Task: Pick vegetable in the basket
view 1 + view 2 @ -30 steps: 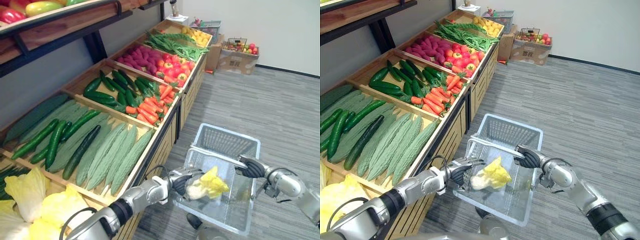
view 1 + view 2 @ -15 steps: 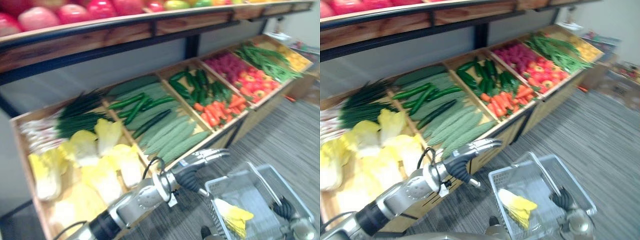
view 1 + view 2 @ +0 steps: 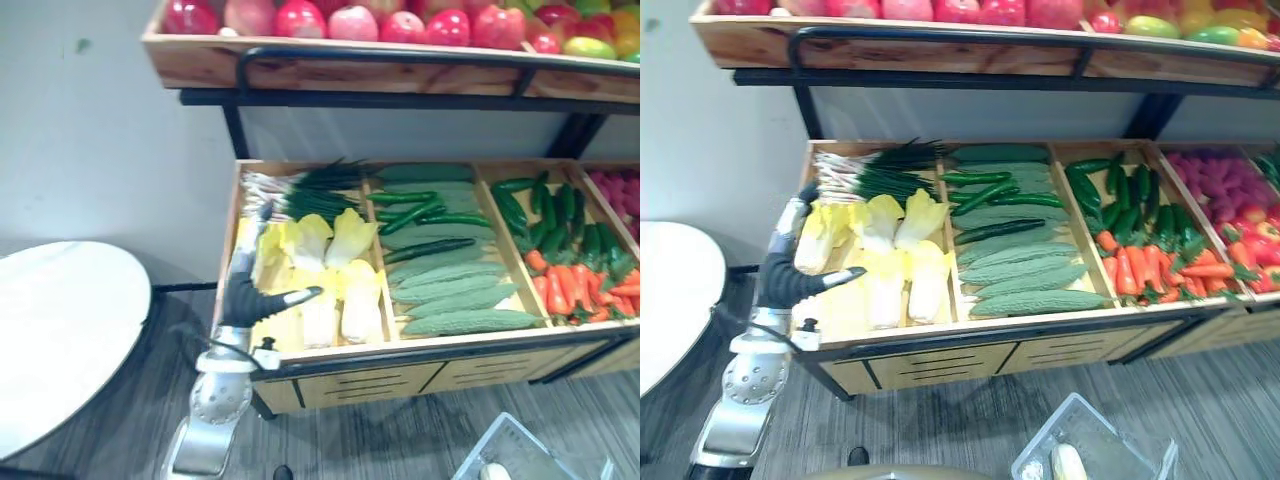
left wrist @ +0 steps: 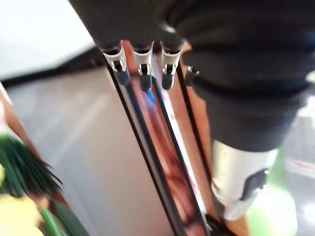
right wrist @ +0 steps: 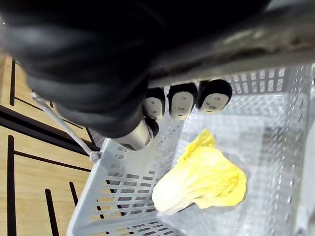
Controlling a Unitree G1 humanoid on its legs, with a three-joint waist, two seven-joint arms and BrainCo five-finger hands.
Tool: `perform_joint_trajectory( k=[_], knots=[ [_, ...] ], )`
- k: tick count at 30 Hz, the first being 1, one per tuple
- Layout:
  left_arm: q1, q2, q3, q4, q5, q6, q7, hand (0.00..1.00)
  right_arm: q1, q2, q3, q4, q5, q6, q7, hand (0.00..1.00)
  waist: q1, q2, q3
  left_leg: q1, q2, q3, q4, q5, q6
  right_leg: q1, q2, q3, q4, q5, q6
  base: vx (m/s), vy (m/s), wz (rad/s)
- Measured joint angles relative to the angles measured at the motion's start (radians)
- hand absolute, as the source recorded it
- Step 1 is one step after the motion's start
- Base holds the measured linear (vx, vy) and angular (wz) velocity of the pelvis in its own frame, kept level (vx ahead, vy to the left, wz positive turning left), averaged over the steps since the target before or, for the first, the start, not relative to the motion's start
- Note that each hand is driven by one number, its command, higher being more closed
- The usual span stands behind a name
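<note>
Now the camera has swung round to the left end of the big wooden stall (image 3: 400, 352), so the whole picture has moved; the vegetables did not slide by themselves. Red fruit (image 3: 350, 20) sits on the top shelf. Below it are boxes of bumpy green gourds (image 3: 450, 295) and orange carrots (image 3: 575, 285). A round white table (image 3: 60, 340) stands to the left.

The clear basket (image 5: 275, 123) was in the middle of the view 1 second ago. It now peeks in at the bottom right corner. The right hand (image 5: 181, 102) is curled tight round the basket handle (image 5: 236, 42) and carries it.

The left hand (image 3: 248, 295) has made the biggest move. 1 second ago it was down at the basket, right beside the yellow leaves. Now it is up at the front of the box of yellow cabbages (image 3: 320, 270). Its fingers are straight and close together, the thumb sticks out to the side, and it holds nothing.

1 cabbage (image 5: 202, 179) lies on the basket floor, let go and on its own. So that pick looks done. The empty hand by the cabbage box looks ready to reach for another one.
</note>
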State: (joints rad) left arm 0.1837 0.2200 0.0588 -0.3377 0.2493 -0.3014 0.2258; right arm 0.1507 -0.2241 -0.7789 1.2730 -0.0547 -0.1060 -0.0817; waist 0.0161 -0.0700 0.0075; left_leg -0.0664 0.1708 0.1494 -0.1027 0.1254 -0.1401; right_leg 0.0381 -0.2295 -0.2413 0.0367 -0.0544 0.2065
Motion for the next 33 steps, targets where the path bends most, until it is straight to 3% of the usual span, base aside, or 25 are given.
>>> perform_joint_trajectory(
  k=[2, 6, 11, 13, 19, 21, 33],
  knots=[
    [0.022, -0.033, 0.080, 0.095, 0.011, 0.010, 0.020, 0.00, 0.008, 0.011, -0.001, -0.001, 0.015, 0.003, 0.000, 1.00, 0.012, 0.004, -0.003, -0.003, -0.003, -0.027, 0.000, -0.001, 0.004, 0.010, 0.000, -0.026, 0.000, -0.009, -0.009, -0.05, 0.002, 0.37],
    [0.058, -0.071, 0.232, 0.351, 0.014, 0.084, 0.077, 0.00, 0.007, 0.050, 0.000, -0.029, 0.015, 0.006, -0.001, 1.00, 0.015, 0.005, -0.019, -0.021, -0.013, -0.079, 0.000, -0.001, 0.005, 0.020, 0.000, -0.068, 0.000, -0.026, -0.012, -0.03, 0.000, 0.30],
    [0.088, -0.080, 0.327, 0.617, 0.052, 0.142, 0.122, 0.00, 0.008, 0.105, 0.004, -0.095, 0.015, 0.006, -0.002, 1.00, 0.015, -0.008, -0.028, -0.027, -0.017, -0.084, 0.000, -0.002, 0.006, 0.025, -0.003, -0.082, -0.004, -0.028, -0.018, 0.04, -0.010, 0.07],
    [0.084, -0.087, 0.376, 0.797, 0.079, 0.161, 0.126, 0.00, 0.010, 0.123, 0.015, -0.121, 0.014, 0.008, -0.004, 1.00, 0.013, -0.012, -0.030, -0.022, -0.020, -0.085, 0.000, -0.002, 0.006, 0.039, -0.003, -0.088, -0.019, -0.028, -0.018, 0.07, -0.020, 0.02],
    [0.073, -0.099, 0.427, 1.182, 0.027, 0.198, 0.076, 0.00, -0.008, 0.129, 0.031, -0.126, 0.003, 0.011, -0.022, 1.00, 0.005, -0.012, -0.039, -0.015, -0.020, -0.080, 0.000, -0.010, 0.003, 0.043, -0.003, -0.085, -0.027, -0.031, -0.020, 0.07, -0.026, -0.03],
    [0.074, -0.100, 0.427, 1.316, -0.013, 0.208, 0.034, 0.00, -0.037, 0.128, 0.031, -0.117, -0.025, 0.014, -0.024, 1.00, -0.019, -0.009, -0.039, -0.009, -0.020, -0.073, 0.001, -0.015, 0.000, 0.047, -0.002, -0.078, -0.034, -0.028, -0.015, 0.05, -0.022, -0.10],
    [0.043, -0.105, 0.336, 1.424, -0.051, 0.218, -0.094, 0.00, -0.070, 0.102, 0.051, -0.078, -0.055, 0.034, -0.031, 1.00, -0.042, 0.002, -0.022, 0.049, -0.014, -0.021, -0.001, -0.046, -0.009, 0.063, -0.005, -0.025, -0.035, -0.032, -0.024, 0.01, -0.012, -0.14]
  ],
)
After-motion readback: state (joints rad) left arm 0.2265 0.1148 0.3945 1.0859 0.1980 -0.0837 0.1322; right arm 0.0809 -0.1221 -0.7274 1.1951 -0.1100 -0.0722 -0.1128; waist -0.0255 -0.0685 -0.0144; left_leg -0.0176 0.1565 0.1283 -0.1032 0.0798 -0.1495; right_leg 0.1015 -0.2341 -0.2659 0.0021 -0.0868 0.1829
